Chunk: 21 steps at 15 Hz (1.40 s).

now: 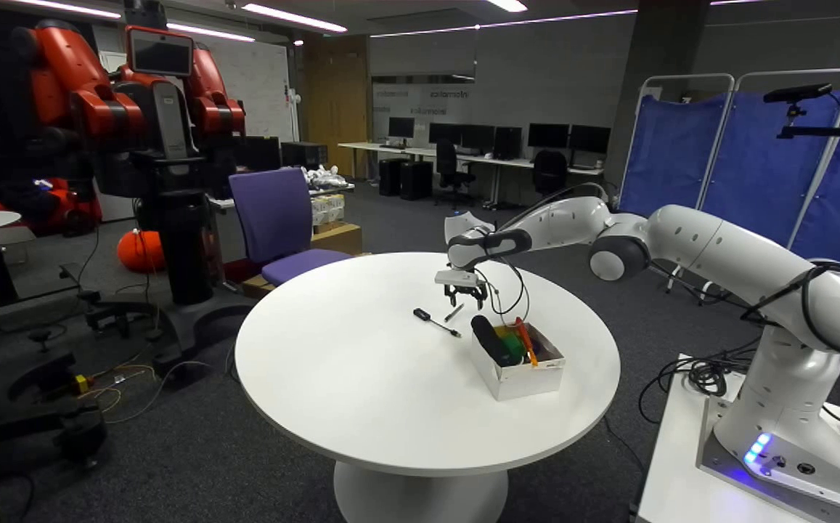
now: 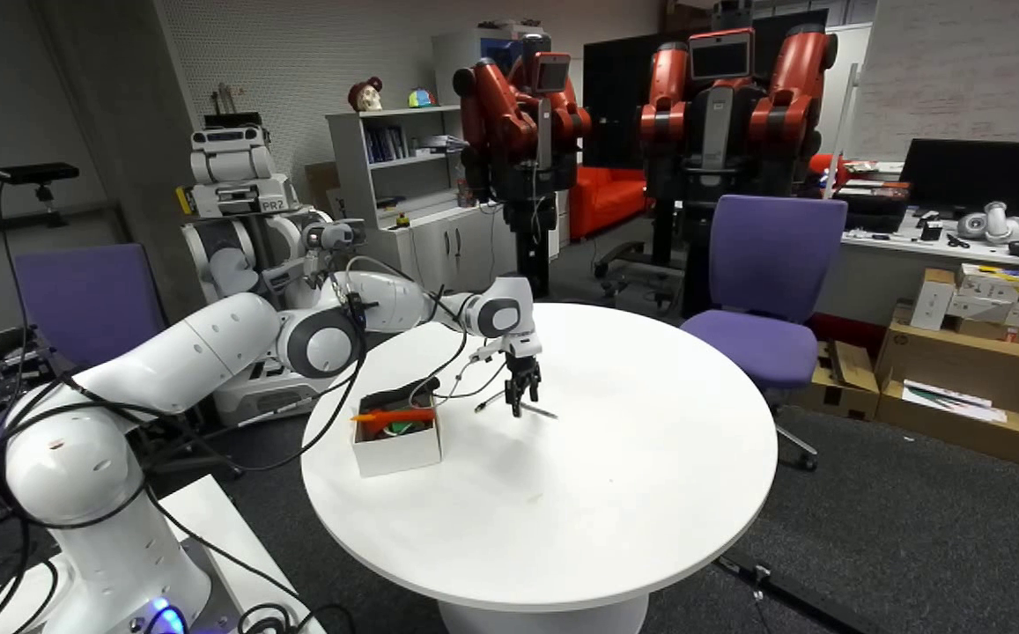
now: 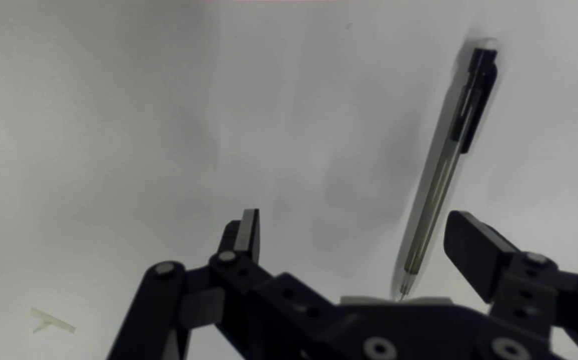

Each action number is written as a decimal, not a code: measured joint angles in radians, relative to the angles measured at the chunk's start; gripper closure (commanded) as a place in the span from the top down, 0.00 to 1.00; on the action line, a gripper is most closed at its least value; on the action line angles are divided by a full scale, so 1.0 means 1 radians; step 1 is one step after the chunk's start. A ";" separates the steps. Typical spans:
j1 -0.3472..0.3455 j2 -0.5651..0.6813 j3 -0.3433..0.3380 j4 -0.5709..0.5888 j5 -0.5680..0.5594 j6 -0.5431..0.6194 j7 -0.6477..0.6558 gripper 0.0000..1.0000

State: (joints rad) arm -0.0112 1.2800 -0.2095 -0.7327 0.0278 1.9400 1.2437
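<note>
My gripper (image 1: 467, 298) hangs over the white round table (image 1: 361, 392), fingers pointing down, spread wide with nothing between the pads. In the wrist view a clear pen (image 3: 432, 205) with a black clip lies on the table beneath the jaws, closer to the right-hand finger (image 3: 478, 250); its tip reaches the gripper's base edge. Both exterior views show the gripper (image 2: 525, 403) just above that pen (image 2: 544, 412). Beside the pen lies a small black adapter (image 1: 422, 314) with a short cable. In an exterior view the gripper partly hides the adapter's line.
A white open box (image 1: 536, 381) stands near the gripper, holding a black object (image 1: 490, 339), a green object (image 1: 512, 347) and an orange one (image 2: 399, 416). Loose cables (image 1: 518, 280) droop from the wrist towards the box. A purple chair (image 2: 756, 348) stands beyond the table.
</note>
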 measured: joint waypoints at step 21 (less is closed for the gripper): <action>0.022 0.027 0.014 -0.006 -0.004 0.215 -0.014 1.00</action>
State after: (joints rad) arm 0.0111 1.3065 -0.1958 -0.7386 0.0239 2.1554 1.2299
